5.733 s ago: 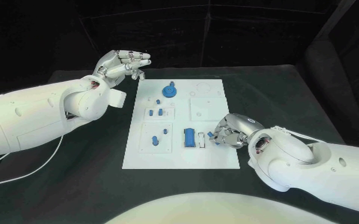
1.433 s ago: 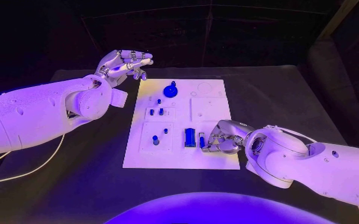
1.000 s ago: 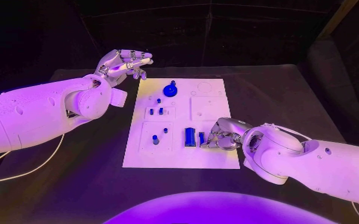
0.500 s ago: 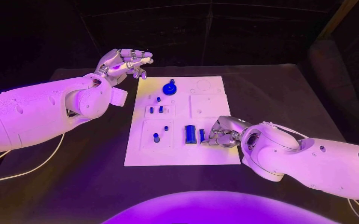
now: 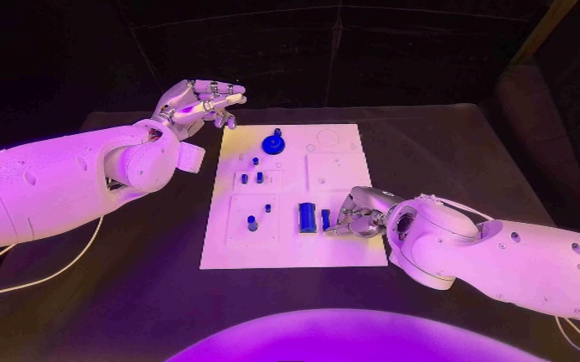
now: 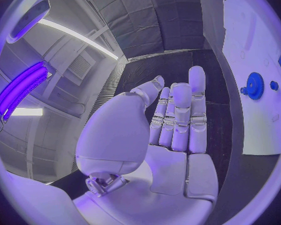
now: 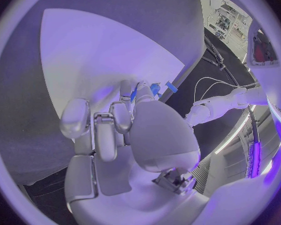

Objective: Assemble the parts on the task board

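Blue part (image 5: 325,220) half-hidden by R hand (image 5: 358,216) fingers.

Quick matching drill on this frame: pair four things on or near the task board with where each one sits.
Things:
1. blue gear
2. blue block
3. left hand
4. right hand

Places:
A. raised off the task board's far left corner, holding nothing
B. near half of the board, beside the right hand
C. far end of the board
D. down at the board's near right edge

Pairs: 1-C, 2-B, 3-A, 4-D
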Controlling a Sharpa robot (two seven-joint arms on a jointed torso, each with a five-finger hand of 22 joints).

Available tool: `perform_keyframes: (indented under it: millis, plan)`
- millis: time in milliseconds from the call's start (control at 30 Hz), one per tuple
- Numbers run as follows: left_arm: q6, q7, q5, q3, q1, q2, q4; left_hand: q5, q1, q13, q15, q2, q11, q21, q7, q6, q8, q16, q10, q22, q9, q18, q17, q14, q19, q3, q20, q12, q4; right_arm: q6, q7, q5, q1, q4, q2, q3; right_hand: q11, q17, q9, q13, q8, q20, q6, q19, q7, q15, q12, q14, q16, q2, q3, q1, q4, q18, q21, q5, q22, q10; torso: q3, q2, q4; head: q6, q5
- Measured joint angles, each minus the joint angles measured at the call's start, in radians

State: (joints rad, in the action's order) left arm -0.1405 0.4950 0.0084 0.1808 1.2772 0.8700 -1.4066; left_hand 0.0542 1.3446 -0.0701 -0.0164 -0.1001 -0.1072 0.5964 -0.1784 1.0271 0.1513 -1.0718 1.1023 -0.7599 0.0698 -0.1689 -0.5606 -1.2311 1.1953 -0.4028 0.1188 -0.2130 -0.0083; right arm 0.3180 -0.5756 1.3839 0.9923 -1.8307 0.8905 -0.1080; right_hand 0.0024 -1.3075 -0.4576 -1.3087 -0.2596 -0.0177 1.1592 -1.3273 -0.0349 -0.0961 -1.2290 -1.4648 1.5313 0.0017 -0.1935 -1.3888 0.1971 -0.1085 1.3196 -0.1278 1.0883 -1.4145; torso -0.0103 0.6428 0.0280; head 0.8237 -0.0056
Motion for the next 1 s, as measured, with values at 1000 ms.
perform_keyframes:
  millis: [1000]
  plan:
    - [-0.043,0.001,0.056,0.010,-0.014,-0.059,0.102,0.000,0.009,0.007,-0.080,0.009,-0.027,-0.340,-0.003,-0.003,-0.034,0.594,0.006,0.239,-0.003,0.000,0.317,0.266,-0.300,0.025,0.070,0.084,0.028,0.111,0.728,-0.837,0.189,0.419,-0.044,0.000,0.099,0.873,0.131,0.883,0.196,-0.121,-0.166,0.479,-0.134,0.148,1.098,0.363,-1.115,0.102,-0.019,-0.254,-0.093,-0.060,-0.708,-0.023,-0.713,0.291,-0.0126,-0.061,0.0010,-0.091,-0.032]
